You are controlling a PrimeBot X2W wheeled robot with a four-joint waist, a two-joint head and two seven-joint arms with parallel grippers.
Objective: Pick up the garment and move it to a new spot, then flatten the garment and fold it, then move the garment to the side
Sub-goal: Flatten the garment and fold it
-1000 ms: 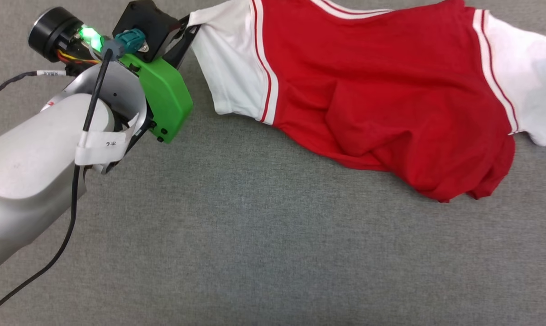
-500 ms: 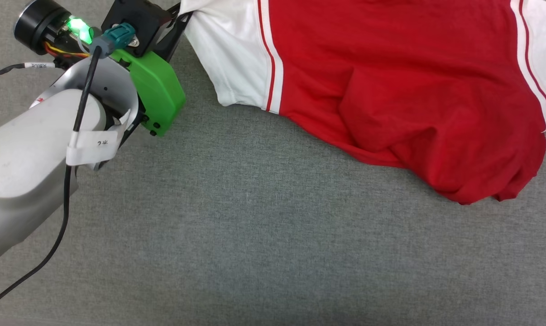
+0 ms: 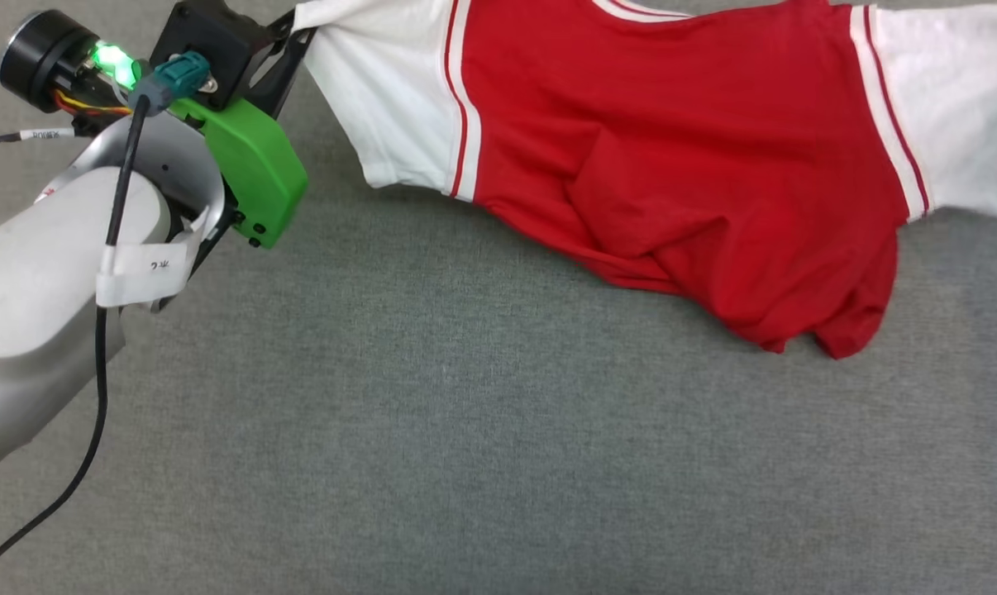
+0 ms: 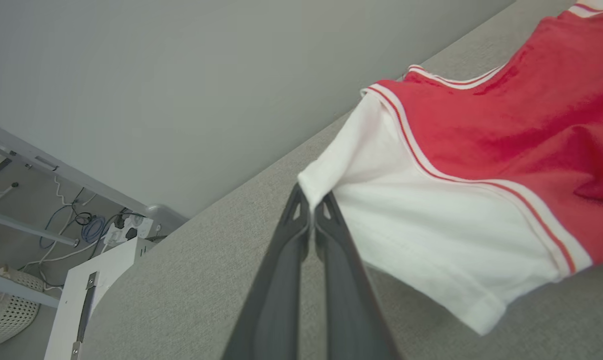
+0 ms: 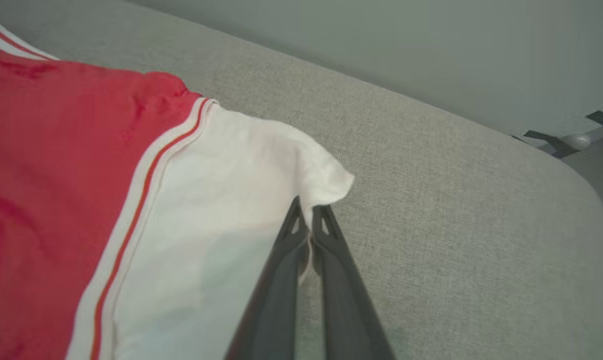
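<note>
The garment, a red jersey with white sleeves and striped trim, stretches across the far side of the grey table, plain red face up, its lower part bunched at the right. My left gripper is shut on the tip of the left white sleeve, as the left wrist view shows at the gripper. In the right wrist view my right gripper is shut on the edge of the other white sleeve. The right sleeve looks pulled outward.
The grey fabric-covered table spreads wide in front of the garment. Its far edge runs just behind the shirt, with a grey wall beyond. Off the table's left end stand a white cabinet and cables.
The right sleeve, loose and drooping before, is now held and drawn out to the right. The garment lies more stretched between both sleeves. The head view shifted between frames.
</note>
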